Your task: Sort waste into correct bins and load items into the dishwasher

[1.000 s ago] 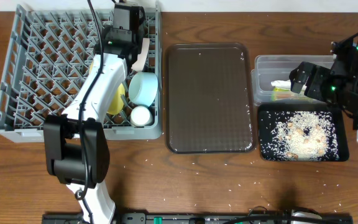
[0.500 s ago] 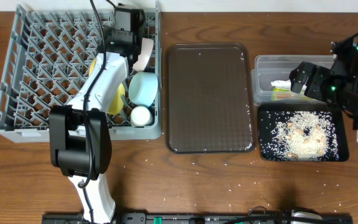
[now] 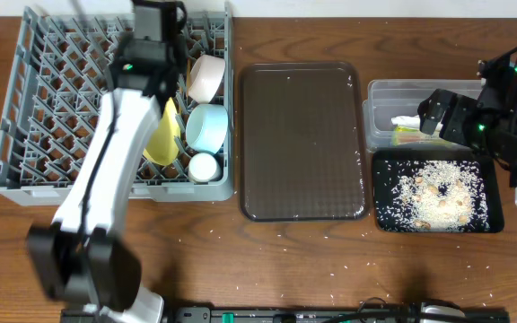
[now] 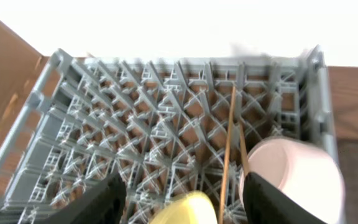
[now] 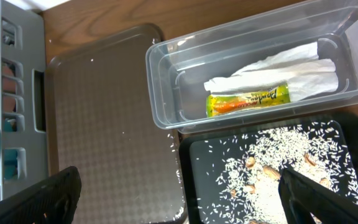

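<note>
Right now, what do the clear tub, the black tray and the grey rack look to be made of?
Clear tub: likely thin glossy plastic, with see-through walls and a rim that catches light. Black tray: probably plastic, smooth with a slight sheen and a moulded raised rim. Grey rack: matte moulded plastic, judging by its uniform lattice of pegs and slotted walls.

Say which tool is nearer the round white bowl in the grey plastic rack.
Left. The left tool hangs beside the bowl, over the rack; right tool hangs over the clear tub.

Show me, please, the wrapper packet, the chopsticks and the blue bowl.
wrapper packet (image 5: 248, 101): right wrist view, printed face.
chopsticks (image 4: 227, 155): left wrist view, left stick's shaft.
blue bowl (image 3: 207, 127): overhead view, its middle.
</note>
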Motion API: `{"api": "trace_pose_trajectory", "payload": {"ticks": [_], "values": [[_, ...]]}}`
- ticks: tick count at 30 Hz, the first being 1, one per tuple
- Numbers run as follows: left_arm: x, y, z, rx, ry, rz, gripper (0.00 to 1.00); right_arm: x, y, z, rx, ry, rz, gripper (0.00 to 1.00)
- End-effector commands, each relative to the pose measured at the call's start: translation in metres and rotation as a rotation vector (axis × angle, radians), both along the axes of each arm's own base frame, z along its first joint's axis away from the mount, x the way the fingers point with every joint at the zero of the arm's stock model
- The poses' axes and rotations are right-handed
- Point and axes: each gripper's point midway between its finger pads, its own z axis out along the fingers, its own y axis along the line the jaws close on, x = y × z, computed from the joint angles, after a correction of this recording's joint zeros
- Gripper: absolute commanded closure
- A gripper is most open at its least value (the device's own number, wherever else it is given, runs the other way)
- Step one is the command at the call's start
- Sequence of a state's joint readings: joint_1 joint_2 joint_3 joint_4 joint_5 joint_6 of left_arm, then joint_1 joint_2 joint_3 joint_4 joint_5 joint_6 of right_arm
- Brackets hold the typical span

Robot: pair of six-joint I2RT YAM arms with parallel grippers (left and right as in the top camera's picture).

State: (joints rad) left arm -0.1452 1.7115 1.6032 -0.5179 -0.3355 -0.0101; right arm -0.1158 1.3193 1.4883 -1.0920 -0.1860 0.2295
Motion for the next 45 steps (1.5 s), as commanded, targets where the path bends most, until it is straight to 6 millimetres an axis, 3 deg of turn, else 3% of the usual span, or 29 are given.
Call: {"api": "trace_pose_trajectory", "payload": {"ticks": [1,3,9,16,30,36,41,45], "values": [[-0.042,-0.015,0.034,-0.13,0.003,-0.065,0.34,0.0,-0.003,0.0,-0.008,0.0,-0.002,0.01],[-0.065,-0.024,0.039,-0.181,0.042,-0.114,0.19,0.0,-0.003,0.0,-0.007,0.0,-0.003,0.01],[-0.141,-0.036,0.039,-0.321,0.197,-0.137,0.16,0.0,-0.003,0.0,-0.007,0.0,-0.003,0.01],[-0.187,-0.03,0.026,-0.311,0.344,-0.112,0.16,0.0,-0.003,0.0,-0.007,0.0,-0.003,0.01],[-0.189,-0.029,0.023,-0.294,0.357,-0.123,0.15,0.0,-0.003,0.0,-0.007,0.0,-0.003,0.01],[-0.171,-0.028,0.05,-0.279,0.131,-0.161,0.15,0.0,-0.003,0.0,-0.007,0.0,-0.003,0.01],[-0.173,-0.021,0.063,-0.244,-0.058,-0.196,0.15,0.0,-0.003,0.0,-0.007,0.0,-0.003,0.01],[-0.184,-0.004,0.059,-0.243,-0.187,-0.16,0.15,0.0,-0.003,0.0,-0.007,0.0,-0.003,0.01]]}}
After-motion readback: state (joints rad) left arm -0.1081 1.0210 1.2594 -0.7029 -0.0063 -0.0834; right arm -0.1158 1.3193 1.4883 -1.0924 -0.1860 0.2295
